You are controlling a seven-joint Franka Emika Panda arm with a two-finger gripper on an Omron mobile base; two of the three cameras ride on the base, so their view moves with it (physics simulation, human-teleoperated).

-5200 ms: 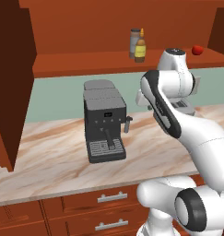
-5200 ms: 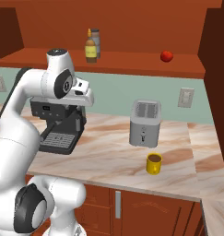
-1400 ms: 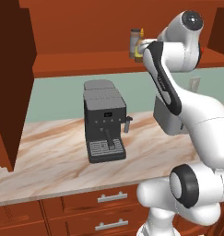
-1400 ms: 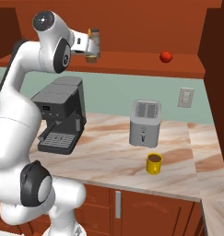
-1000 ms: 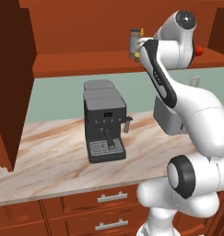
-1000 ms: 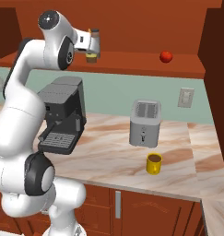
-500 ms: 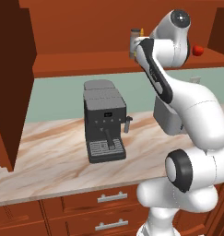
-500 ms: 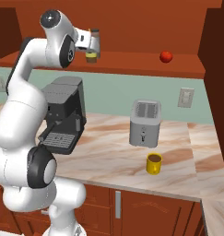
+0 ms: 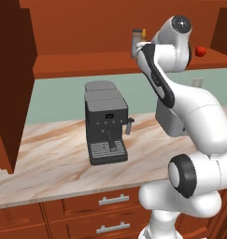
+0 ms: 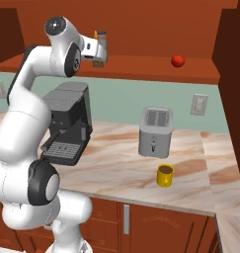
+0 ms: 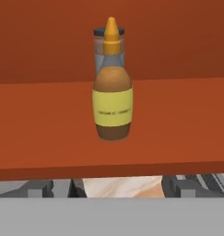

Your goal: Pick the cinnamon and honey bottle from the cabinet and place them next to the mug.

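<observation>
hand view has the honey bottle (image 11: 112, 103) upright on the cabinet (image 11: 49, 133) shelf, dead ahead, with the cinnamon (image 11: 107, 48) right behind it. gripper (image 10: 102, 50) is raised to shelf level, jaws spread wide, gripping nothing. down on the counter (image 10: 116, 168) the mug (image 10: 165, 175) sits near a toaster (image 10: 154, 132).

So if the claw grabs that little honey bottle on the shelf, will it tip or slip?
The honey bottle looks rigid, so it probably won't squash. Its body is round and smooth, so it might slip or twist in the claw, which is open. It stands upright on a narrowish base just in front of the cinnamon, so a nudge could tip it into that.
</observation>
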